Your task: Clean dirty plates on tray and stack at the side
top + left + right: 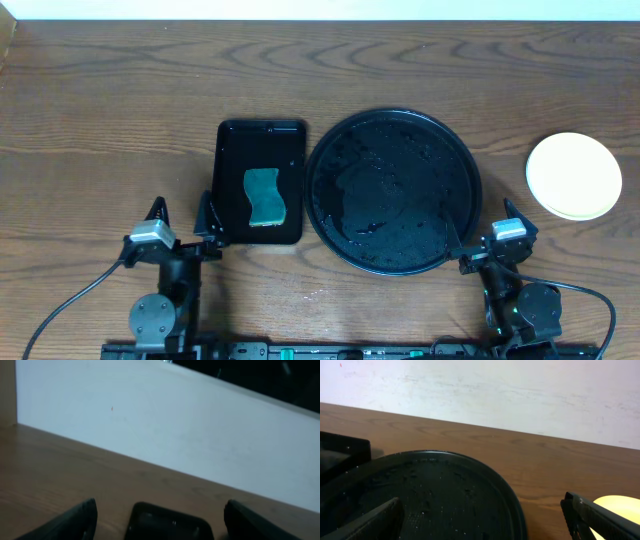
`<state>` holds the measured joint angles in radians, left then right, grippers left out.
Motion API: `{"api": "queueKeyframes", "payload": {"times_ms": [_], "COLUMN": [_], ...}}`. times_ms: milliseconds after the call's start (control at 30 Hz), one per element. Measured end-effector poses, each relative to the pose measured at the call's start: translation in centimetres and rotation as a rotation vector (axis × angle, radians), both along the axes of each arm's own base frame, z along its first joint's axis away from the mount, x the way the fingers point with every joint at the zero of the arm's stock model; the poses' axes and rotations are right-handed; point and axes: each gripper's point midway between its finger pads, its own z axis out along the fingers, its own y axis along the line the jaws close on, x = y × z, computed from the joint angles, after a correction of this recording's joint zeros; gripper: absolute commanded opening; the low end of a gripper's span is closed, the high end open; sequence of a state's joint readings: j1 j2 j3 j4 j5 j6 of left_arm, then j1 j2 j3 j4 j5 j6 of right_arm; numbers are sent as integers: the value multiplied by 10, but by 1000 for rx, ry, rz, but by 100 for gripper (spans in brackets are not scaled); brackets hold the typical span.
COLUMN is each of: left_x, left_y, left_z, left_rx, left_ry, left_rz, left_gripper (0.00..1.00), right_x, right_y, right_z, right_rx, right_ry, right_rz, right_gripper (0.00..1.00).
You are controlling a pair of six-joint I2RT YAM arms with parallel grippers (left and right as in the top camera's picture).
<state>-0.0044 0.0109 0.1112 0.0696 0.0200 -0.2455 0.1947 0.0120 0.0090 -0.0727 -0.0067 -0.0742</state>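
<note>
Both pincers stand wide open and hold nothing. The left gripper (181, 212) hovers well above the table (100, 100), and the right gripper (480, 228) sits just beside the near rim of the tray (395, 113). That big round black tray carries no plate, only wet specks and streaks on its floor. To its left lies a smaller rectangular tray (262, 128). The plates (573, 176) sit well apart to the right on the bare wood, pale yellow on top. They look like a stack, though the overhead view does not let me count them. A green sponge (264, 197) rests in the rectangular tray, untouched by either arm. I judge the wiping and stacking done. If so, the next move asks for little beyond keeping both arms clear of the stack.
</note>
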Motion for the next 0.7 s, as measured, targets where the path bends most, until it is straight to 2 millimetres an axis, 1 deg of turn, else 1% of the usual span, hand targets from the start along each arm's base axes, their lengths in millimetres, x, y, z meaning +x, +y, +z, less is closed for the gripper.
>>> {"api": "queueKeyframes", "payload": {"times_ms": [67, 133, 167, 333, 467, 533, 700], "left_x": [4, 8, 8, 8, 8, 8, 7], "left_y": [0, 0, 0, 0, 0, 0, -1], "left_z": [-12, -34, -39, -43, -57, -67, -70], "left_rx": [0, 1, 1, 4, 5, 8, 8], "left_ry": [-6, 41, 57, 73, 128, 170, 188], "left_rz": [0, 0, 0, 1, 1, -2, -7], "left_gripper": [82, 82, 82, 82, 82, 82, 82], "right_x": [0, 0, 0, 0, 0, 0, 0], "right_y": [0, 0, 0, 0, 0, 0, 0], "right_z": [0, 0, 0, 0, 0, 0, 0], "right_rx": [0, 0, 0, 0, 0, 0, 0], "right_ry": [0, 0, 0, 0, 0, 0, 0], "right_rz": [0, 0, 0, 0, 0, 0, 0], "right_gripper": [99, 99, 99, 99, 99, 99, 99]}}
